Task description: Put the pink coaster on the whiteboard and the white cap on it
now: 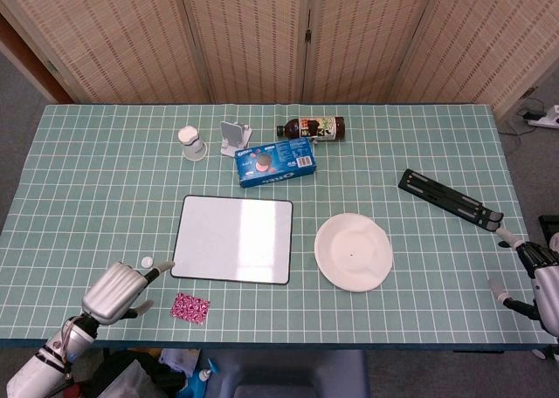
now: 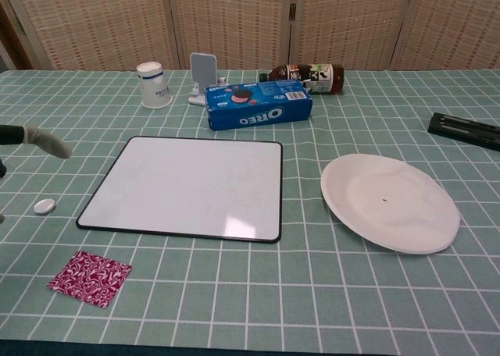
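- Left robot hand (image 1: 116,291): empty, fingers apart, at near bench (image 1: 87,171) edge just beside pink coaster (image 1: 189,307) and white cap (image 1: 148,262).
- Right robot hand (image 1: 540,280): far right edge, apparently empty and unclenched; partly cropped.
- Pink coaster: flat, just short of whiteboard (image 1: 233,238); best pinched by an edge, then carried forward.
- White cap: left of whiteboard, easily knocked.
- Nearby: plate (image 1: 353,251), Oreo box (image 1: 276,161), bottle (image 1: 312,128), cup (image 1: 191,142); well apart, none obstructing.

One whiteboard (image 1: 232,239), one pink coaster (image 1: 189,307), one white cap (image 1: 147,262), one white plate (image 1: 353,251). One Oreo box (image 1: 276,161), one bottle (image 1: 312,128) lying down, one upturned paper cup (image 1: 191,142), one small white stand (image 1: 234,138), one black folded stand (image 1: 450,196). Two robot hands: left hand (image 1: 114,291), right hand (image 1: 540,278).
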`<state>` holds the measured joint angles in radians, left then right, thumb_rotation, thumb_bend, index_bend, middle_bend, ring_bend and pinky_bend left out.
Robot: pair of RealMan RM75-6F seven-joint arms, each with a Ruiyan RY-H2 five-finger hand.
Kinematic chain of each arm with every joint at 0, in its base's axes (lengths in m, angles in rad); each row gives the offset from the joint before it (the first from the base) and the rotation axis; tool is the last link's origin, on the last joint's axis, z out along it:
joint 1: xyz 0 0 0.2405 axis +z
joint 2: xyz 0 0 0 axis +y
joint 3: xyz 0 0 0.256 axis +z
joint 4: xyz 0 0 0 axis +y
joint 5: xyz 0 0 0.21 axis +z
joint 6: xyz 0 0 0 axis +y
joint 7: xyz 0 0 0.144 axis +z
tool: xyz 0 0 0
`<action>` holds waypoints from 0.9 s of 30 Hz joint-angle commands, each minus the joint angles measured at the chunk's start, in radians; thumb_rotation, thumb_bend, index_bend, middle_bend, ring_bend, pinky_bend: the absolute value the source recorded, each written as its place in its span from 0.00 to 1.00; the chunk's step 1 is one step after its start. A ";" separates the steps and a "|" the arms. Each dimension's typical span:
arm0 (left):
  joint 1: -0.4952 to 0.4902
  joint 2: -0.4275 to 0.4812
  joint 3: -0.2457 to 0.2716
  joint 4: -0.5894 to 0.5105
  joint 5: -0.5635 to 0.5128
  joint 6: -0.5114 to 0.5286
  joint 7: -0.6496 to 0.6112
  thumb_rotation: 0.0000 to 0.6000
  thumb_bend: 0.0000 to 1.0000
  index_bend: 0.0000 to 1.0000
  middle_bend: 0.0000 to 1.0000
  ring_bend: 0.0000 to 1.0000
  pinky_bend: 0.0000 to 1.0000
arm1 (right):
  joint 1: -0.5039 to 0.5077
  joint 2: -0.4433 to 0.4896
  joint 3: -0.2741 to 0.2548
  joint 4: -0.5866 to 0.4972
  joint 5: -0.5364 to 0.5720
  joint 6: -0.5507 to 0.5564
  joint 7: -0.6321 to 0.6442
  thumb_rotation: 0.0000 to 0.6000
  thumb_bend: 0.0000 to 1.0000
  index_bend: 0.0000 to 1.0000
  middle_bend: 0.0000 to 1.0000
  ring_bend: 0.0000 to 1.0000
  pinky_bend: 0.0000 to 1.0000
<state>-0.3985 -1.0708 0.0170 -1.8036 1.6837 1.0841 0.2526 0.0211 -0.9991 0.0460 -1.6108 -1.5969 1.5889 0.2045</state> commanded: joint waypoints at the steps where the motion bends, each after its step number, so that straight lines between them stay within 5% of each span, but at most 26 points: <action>1: -0.039 -0.011 0.017 -0.002 -0.009 -0.070 0.032 1.00 0.25 0.19 0.88 0.94 1.00 | 0.000 -0.001 0.000 0.001 0.001 -0.002 -0.001 1.00 0.22 0.16 0.31 0.28 0.33; 15: -0.112 -0.067 0.038 0.000 -0.128 -0.239 0.121 1.00 0.25 0.27 0.92 0.95 1.00 | 0.006 -0.012 0.001 0.012 0.004 -0.011 -0.003 1.00 0.22 0.16 0.32 0.28 0.33; 27: -0.123 -0.158 0.033 0.012 -0.233 -0.246 0.207 1.00 0.25 0.23 0.92 0.96 1.00 | -0.003 -0.019 -0.004 0.029 0.012 -0.008 0.012 1.00 0.22 0.16 0.32 0.28 0.33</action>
<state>-0.5198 -1.2199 0.0508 -1.7934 1.4606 0.8387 0.4501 0.0186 -1.0179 0.0419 -1.5825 -1.5852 1.5804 0.2158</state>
